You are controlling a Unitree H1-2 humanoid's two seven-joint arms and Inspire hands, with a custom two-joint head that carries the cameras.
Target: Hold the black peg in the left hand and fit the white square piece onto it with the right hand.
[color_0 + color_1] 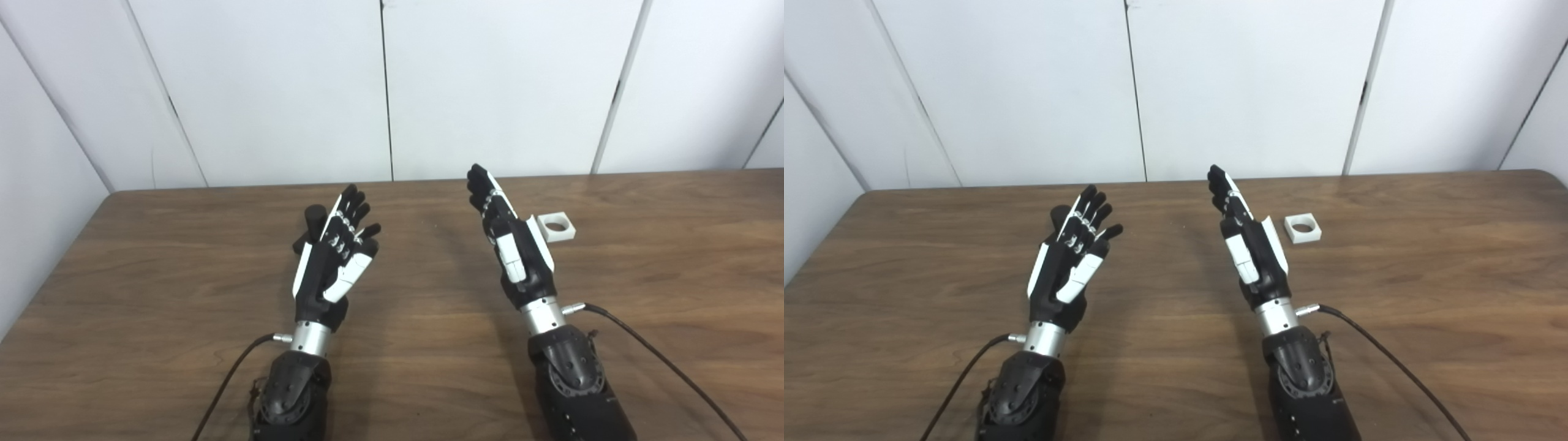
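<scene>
On the brown wooden table (184,275), both hands sit empty with fingers spread: the left hand (334,257) just in front of the upright black cylindrical peg (314,222), the right hand (1252,245) just beside the white square plastic piece with a round hole (1303,228). Neither object is grasped, so this looks like the reaching step. Next, the left hand likely needs to close around the peg, half hidden behind its fingers.

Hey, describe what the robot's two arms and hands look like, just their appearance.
Both match: the left hand and right hand are black, with white panels along the back and thumb and small silver fittings on the fingers. Each has a silver metal wrist cuff above a bulky black forearm, and a thin black cable plugs into the cuff's outer side.
</scene>
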